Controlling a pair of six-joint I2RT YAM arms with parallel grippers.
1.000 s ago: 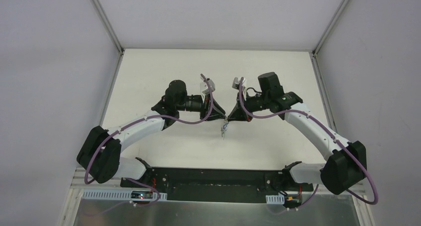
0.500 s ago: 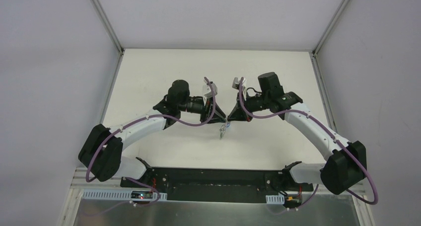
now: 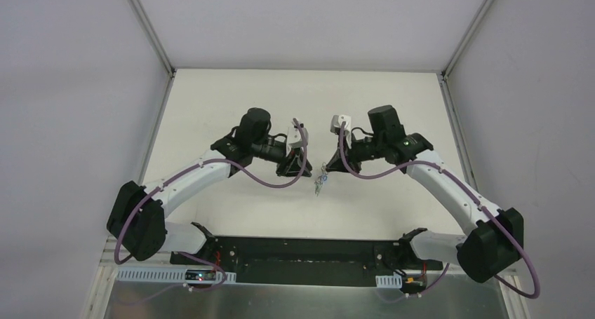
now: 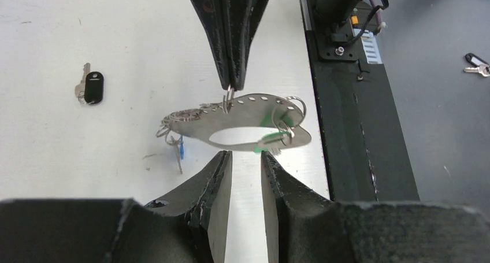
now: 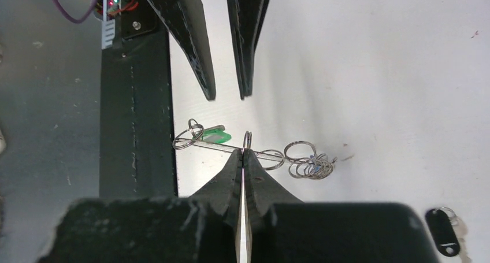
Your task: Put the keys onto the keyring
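Observation:
The keyring [image 4: 248, 119], a flat grey oval loop with a chain of silvery rings, hangs in the air from one small ring. My right gripper [image 5: 243, 151] is shut on that ring; it comes in from the top in the left wrist view [image 4: 230, 88]. The green key [image 4: 267, 139] and the blue key [image 4: 181, 149] hang on the keyring. The black key [image 4: 93, 88] lies on the table apart from it, and shows in the right wrist view [image 5: 443, 230]. My left gripper [image 4: 245, 156] is open and empty, just short of the loop. From above, the bunch [image 3: 320, 184] dangles between both grippers.
The black base rail [image 4: 352, 130] runs along the table's near edge, close to the keyring. Another small key [image 4: 477, 65] lies on the grey surface beyond the rail. White walls and metal frame posts [image 3: 151, 31] bound the table.
My left gripper was already open and has drawn back slightly to the left, away from the right gripper's tips. The keyring still hangs from the right gripper alone.

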